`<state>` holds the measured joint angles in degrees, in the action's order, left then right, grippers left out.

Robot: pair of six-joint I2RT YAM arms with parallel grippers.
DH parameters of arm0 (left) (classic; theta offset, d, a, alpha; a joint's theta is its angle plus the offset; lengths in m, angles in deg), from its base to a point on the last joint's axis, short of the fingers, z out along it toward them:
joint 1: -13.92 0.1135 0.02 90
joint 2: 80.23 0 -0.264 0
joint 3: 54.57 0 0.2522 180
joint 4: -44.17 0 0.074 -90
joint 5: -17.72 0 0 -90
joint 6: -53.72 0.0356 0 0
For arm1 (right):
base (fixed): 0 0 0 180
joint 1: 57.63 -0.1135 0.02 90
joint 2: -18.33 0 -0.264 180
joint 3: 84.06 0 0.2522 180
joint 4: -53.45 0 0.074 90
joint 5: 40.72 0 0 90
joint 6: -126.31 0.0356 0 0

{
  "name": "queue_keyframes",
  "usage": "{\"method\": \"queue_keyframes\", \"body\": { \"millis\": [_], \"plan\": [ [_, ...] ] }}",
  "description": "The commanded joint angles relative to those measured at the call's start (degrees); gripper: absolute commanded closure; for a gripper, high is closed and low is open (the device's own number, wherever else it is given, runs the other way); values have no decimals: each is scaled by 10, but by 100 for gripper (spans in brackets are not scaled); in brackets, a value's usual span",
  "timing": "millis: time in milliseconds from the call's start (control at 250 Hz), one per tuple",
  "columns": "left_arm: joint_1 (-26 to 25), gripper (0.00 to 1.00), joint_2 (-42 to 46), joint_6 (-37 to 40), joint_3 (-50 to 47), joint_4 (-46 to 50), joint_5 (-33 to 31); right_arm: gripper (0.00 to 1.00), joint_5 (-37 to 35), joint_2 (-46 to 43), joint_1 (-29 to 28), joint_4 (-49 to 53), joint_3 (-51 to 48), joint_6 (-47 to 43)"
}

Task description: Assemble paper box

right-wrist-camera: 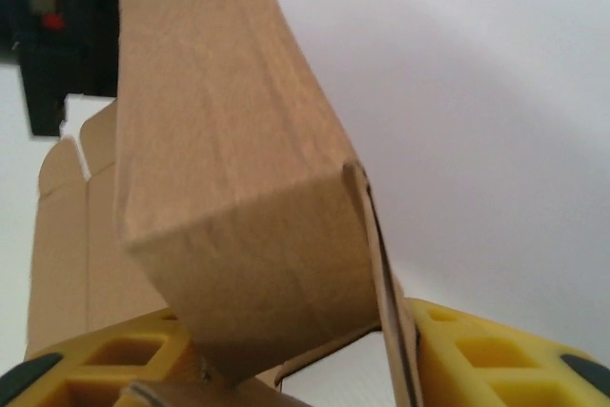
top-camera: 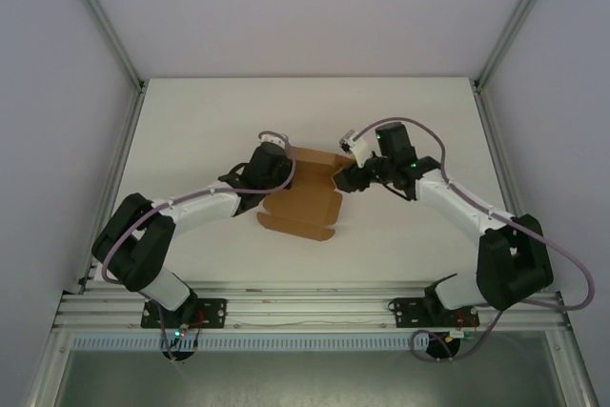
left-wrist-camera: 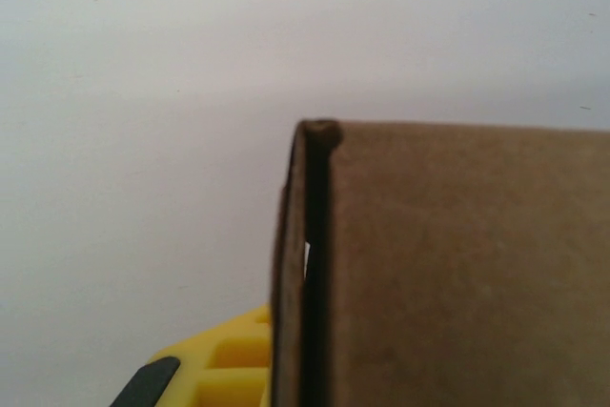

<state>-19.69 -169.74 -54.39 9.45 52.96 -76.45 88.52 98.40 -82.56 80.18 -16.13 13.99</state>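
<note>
With the left gripper (top-camera: 284,174) pinched shut on a thin raised wall and the right gripper (top-camera: 345,178) fingers (right-wrist-camera: 486,350) half apart, bracketing the folded end, the paper box (top-camera: 305,202), at the middle of the table (top-camera: 210,121), looks light and easily creased, so it is best held near its folds.

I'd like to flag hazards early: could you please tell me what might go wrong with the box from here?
1. The jaws of the right gripper straddle a folded corner of the paper box; squeezing there could crush the wall or spring its flap.
2. The jaws of the left gripper pinch only a thin edge; a pull could slip it free.
</note>
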Motion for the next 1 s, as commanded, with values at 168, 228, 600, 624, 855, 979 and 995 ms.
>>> {"method": "queue_keyframes", "body": {
  "millis": [168,228,600,624,855,979,995],
  "plan": [
    [3,100,-23,-36,46,21,-67,34,-60,-32,-34,-80,-14,125],
    [5,100,-23,-33,45,18,-78,31,-79,-54,-34,-77,-26,138],
    [25,100,19,11,-3,-34,-16,0,-150,-227,58,38,-76,129],
    [25,100,20,14,-6,-35,-13,0,-137,-234,77,36,-80,134],
    [27,100,21,19,-11,-51,31,14,36,-191,125,34,-92,25],
    [27,100,17,20,-3,-42,28,31,72,-134,112,14,-65,11],
    [27,100,16,20,-3,-42,29,32,72,-126,107,15,-60,7]
  ]
}}
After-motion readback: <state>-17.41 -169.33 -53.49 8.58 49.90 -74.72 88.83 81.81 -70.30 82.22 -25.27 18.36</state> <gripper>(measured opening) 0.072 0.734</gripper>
